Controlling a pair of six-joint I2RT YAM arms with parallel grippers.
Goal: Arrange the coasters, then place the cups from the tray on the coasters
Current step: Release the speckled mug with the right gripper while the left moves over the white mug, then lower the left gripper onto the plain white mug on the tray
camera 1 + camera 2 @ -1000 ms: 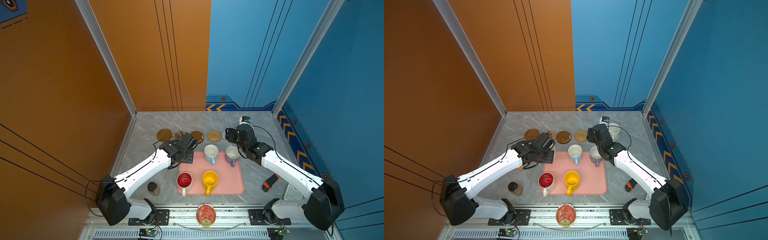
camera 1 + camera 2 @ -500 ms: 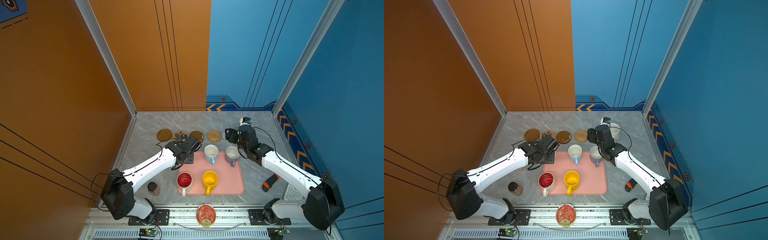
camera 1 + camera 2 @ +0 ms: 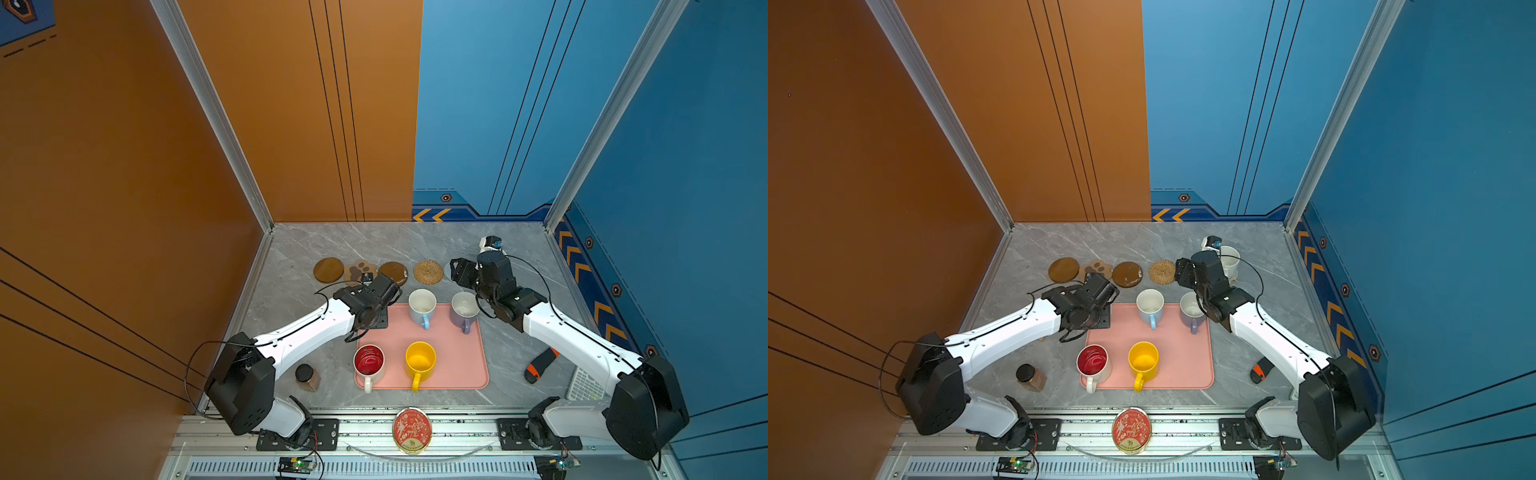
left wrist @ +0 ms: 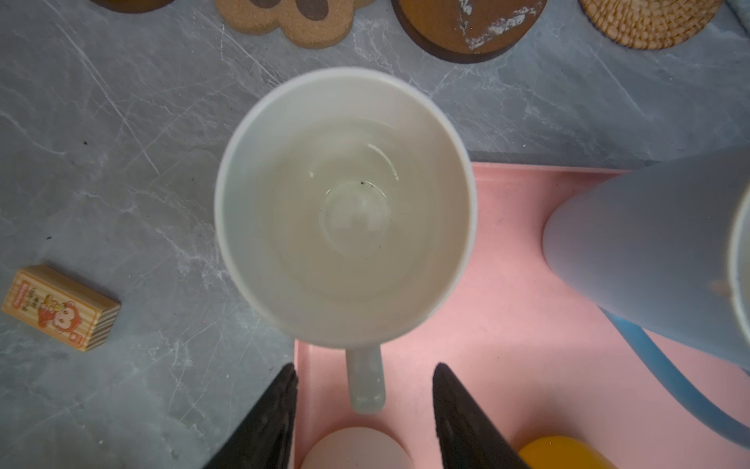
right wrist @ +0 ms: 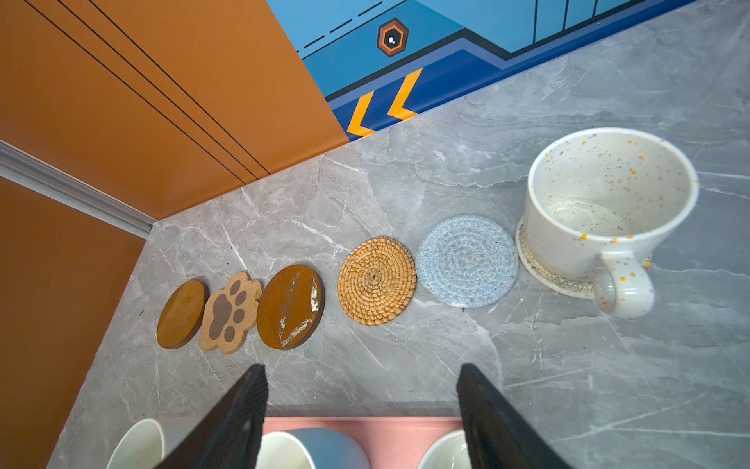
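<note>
A salmon-pink tray point(image 3: 457, 365) is lying at the middle of a grey table point(image 3: 415, 245). At the tray's far-left corner the left gripper point(image 4: 364, 377) is hovering with its fingers point(image 4: 268, 422) partly apart, straddling the handle point(image 4: 366, 392) of a white mug point(image 4: 345, 211) without touching it. Just beyond the tray's far edge the right gripper point(image 5: 361, 373) is hanging wide apart and empty, facing a row of coasters point(image 5: 375, 280).
</note>
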